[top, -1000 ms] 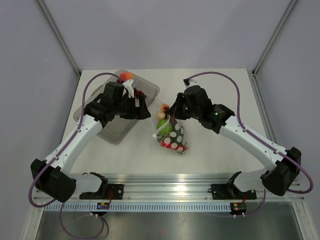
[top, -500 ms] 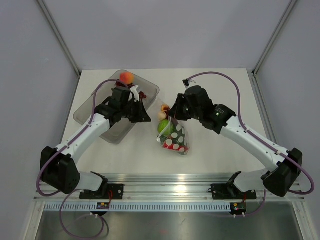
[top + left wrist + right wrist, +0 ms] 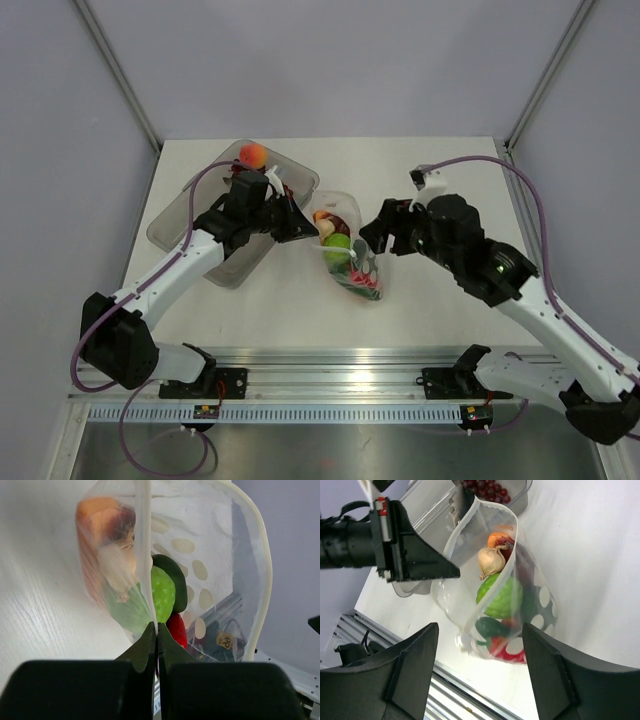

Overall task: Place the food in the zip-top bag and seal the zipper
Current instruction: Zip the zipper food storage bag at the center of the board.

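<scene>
Clear spotted plastic, the bag [image 3: 352,262] sits between the arms, mouth gaping, with lime [image 3: 162,592] and chili [image 3: 176,630] inside. The left gripper [image 3: 156,630] is pinched tight on one zipper [image 3: 144,540] lip; the right gripper [image 3: 378,233] hangs wide apart just beside the bag, holding nothing. Should that single pinch slip, the floppy pouch would likely slump and spill. A peach [image 3: 253,154] and grapes [image 3: 487,489] lie in the tray [image 3: 170,228], so sealing now would strand them.

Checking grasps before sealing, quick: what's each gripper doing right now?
Left gripper: shut on the mouth edge of the zip-top bag.
Right gripper: open, holding nothing.
</scene>
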Tool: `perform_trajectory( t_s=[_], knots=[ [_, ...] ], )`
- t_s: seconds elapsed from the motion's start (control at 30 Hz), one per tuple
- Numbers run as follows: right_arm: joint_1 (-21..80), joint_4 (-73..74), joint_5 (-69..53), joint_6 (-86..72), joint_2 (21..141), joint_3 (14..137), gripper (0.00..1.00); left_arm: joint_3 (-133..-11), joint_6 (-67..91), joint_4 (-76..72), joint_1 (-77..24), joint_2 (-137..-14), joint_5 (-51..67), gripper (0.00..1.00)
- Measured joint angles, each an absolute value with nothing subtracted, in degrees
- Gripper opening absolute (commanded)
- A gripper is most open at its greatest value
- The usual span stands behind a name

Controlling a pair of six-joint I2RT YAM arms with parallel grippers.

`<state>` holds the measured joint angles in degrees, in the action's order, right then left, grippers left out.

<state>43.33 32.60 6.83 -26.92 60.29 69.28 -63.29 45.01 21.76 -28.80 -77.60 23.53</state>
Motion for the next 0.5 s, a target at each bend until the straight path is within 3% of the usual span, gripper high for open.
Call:
perform_trajectory(
  t_s=[0.17, 0.5],
  knots=[
    [44.16, 32.34, 7.53, -23.35, 52.12, 64.34, 0.76, -63.29, 46.68, 21.28, -28.97, -77.62, 23.07, 0.0],
    [57.34, 30.68, 17.34, -17.89, 54.68, 56.18, 0.7, -63.4, 47.64, 21.34, -29.36, -77.65, 21.21, 0.0]
  ],
)
